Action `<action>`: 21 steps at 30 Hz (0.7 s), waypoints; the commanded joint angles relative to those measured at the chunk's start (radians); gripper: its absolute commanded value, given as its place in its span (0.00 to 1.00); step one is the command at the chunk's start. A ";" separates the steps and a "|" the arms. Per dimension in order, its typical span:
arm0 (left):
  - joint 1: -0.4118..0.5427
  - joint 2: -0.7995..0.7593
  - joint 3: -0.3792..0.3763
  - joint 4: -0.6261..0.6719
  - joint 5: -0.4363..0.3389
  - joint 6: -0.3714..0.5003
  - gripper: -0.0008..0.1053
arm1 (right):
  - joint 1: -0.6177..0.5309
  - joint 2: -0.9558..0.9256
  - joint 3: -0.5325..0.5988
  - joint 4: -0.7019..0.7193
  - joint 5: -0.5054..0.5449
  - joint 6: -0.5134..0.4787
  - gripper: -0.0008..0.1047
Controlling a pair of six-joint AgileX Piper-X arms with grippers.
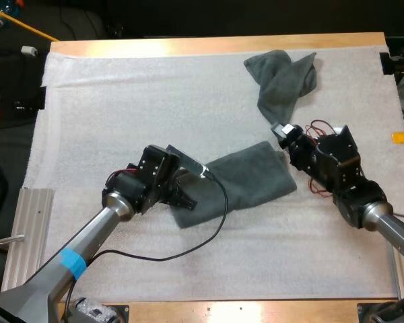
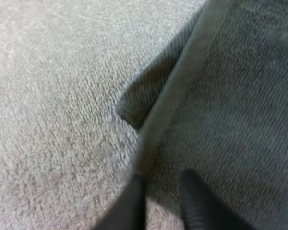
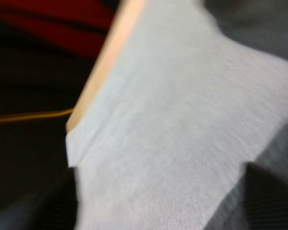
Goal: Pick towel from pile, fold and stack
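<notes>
The flat towel (image 1: 249, 180), laid lengthwise toward the right hand (image 1: 283, 142) (state cannot be told), is straddled at its hem by the released left hand (image 2: 159, 189).

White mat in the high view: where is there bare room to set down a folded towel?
Widest bare patch: the white mat's far left, between its far edge and the left gripper. Another strip lies between the flat towel and the mat's near edge. Crowded: the centre, and the far right where the crumpled towel lies by the right gripper.
</notes>
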 commanded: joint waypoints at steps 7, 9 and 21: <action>0.003 -0.090 -0.150 0.116 -0.010 -0.052 0.63 | -0.009 -0.112 -0.038 0.146 -0.020 -0.277 0.77; 0.003 -0.134 -0.169 0.138 -0.004 -0.091 0.62 | -0.009 -0.143 -0.058 0.228 -0.013 -0.353 0.77; 0.003 -0.472 -0.175 0.211 0.239 -0.452 0.62 | -0.023 -0.193 -0.298 0.811 0.004 -0.689 0.77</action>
